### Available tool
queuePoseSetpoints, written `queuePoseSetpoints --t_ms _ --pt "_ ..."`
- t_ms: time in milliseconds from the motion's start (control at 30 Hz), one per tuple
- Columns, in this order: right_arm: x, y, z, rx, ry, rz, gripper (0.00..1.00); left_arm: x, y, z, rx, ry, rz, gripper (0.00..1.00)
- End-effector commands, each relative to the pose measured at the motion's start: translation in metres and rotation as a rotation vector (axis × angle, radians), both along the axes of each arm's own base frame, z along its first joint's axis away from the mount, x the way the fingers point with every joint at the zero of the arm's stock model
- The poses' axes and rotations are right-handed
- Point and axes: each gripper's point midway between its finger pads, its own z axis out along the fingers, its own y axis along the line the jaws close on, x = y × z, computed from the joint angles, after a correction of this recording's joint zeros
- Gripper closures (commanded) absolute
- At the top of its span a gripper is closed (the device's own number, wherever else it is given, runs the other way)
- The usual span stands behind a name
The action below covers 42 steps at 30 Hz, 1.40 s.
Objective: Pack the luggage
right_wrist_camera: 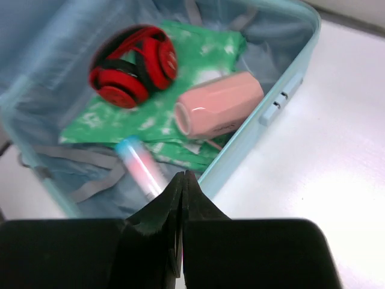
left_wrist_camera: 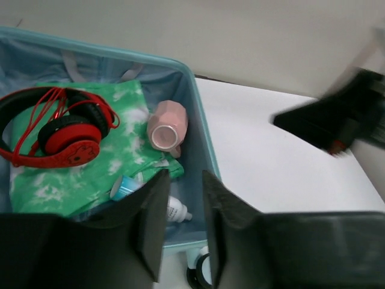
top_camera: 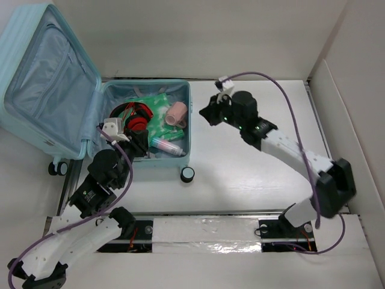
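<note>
The luggage (top_camera: 42,84) lies open, its lid at the far left and its base (top_camera: 187,129) in the middle. In the base lie red headphones (top_camera: 135,117), a green tie-dye cloth (top_camera: 157,108), a pink cup (top_camera: 177,114) and a pink tube with a blue cap (top_camera: 167,145). My left gripper (top_camera: 137,142) hovers over the base's near-left corner, open and empty; its view shows the headphones (left_wrist_camera: 60,129), cup (left_wrist_camera: 167,125) and tube (left_wrist_camera: 126,186) beyond the gripper (left_wrist_camera: 186,176). My right gripper (top_camera: 208,112) is shut and empty, just outside the right wall (right_wrist_camera: 264,129), beside the cup.
Black-and-white caster wheels (top_camera: 187,174) stick out at the base's near edge and under the lid (top_camera: 57,168). White walls stand at the back and right. A taped strip runs along the table's near edge (top_camera: 204,232).
</note>
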Motion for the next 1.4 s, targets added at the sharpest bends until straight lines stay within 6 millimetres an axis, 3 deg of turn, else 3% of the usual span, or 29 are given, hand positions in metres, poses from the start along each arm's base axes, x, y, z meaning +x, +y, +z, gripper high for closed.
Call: queuePoseSetpoints --t_ms 0,33,67,100,133,233,300,367,400,433,533,567,667,733,767,933,1133,1167,1233,1333,1367 --pt "-0.032 -0.017 0.041 0.164 -0.171 -0.029 1.0 0.016 0.013 0.002 -0.038 0.002 0.085 0.78" --pt "-0.046 -0.03 0.051 0.179 -0.19 -0.04 1.0 0.021 0.023 0.004 -0.065 0.004 0.125 0.82" --pt "-0.056 -0.034 0.044 0.171 -0.183 -0.04 1.0 0.025 0.025 0.004 -0.073 0.011 0.134 0.86" --pt "-0.063 -0.045 0.019 0.131 -0.143 -0.067 1.0 0.027 0.024 0.004 -0.086 0.016 0.121 0.87" --pt "-0.075 -0.057 0.031 0.141 -0.174 -0.074 1.0 0.03 0.027 0.005 -0.118 0.023 0.138 0.89" --pt "-0.087 -0.08 0.017 0.068 -0.186 -0.091 1.0 0.043 0.055 -0.002 -0.136 0.065 0.274 0.95" --pt "-0.09 -0.097 0.022 0.057 -0.21 -0.128 1.0 0.046 0.09 -0.016 -0.137 0.122 0.439 0.97" --pt "-0.092 -0.105 0.01 0.06 -0.185 -0.143 1.0 0.038 0.117 -0.017 -0.13 0.147 0.549 0.98" --pt "-0.094 -0.107 0.018 0.091 -0.208 -0.138 1.0 0.033 0.139 -0.015 -0.129 0.144 0.645 0.98" --pt "-0.097 -0.104 0.018 0.117 -0.216 -0.102 1.0 0.028 0.149 -0.012 -0.123 0.143 0.685 0.97" --pt "-0.102 -0.099 0.01 0.128 -0.199 -0.043 0.95 0.011 0.184 -0.002 -0.073 0.156 0.842 0.83" --pt "-0.102 -0.098 0.012 0.127 -0.199 -0.039 0.94 0.01 0.191 0.001 -0.046 0.169 0.882 0.65" --pt "-0.104 -0.099 0.01 0.108 -0.184 -0.035 0.92 0.009 0.207 -0.002 0.027 0.221 0.977 0.24" --pt "-0.108 -0.095 0.012 0.105 -0.191 -0.023 0.91 0.012 0.214 -0.008 0.045 0.261 1.014 0.17" --pt "-0.107 -0.097 0.014 0.101 -0.197 -0.034 0.91 0.01 0.233 -0.014 0.065 0.298 1.087 0.16" --pt "-0.114 -0.095 0.017 0.081 -0.198 -0.016 0.91 0.001 0.265 -0.031 0.048 0.383 1.203 0.18" --pt "-0.125 -0.089 0.025 0.083 -0.219 0.02 0.91 -0.019 0.301 -0.019 0.157 0.381 1.441 0.22" --pt "-0.128 -0.087 0.026 0.082 -0.223 0.032 0.91 -0.019 0.316 -0.026 0.194 0.436 1.485 0.23" --pt "-0.13 -0.084 0.026 0.077 -0.225 0.04 0.91 -0.027 0.337 -0.037 0.105 0.491 1.529 0.28" --pt "-0.13 -0.08 0.022 0.063 -0.219 0.042 0.91 -0.023 0.343 -0.041 0.098 0.492 1.516 0.33" --pt "-0.129 -0.079 0.021 0.059 -0.217 0.042 0.91 -0.022 0.345 -0.038 0.096 0.473 1.52 0.41"
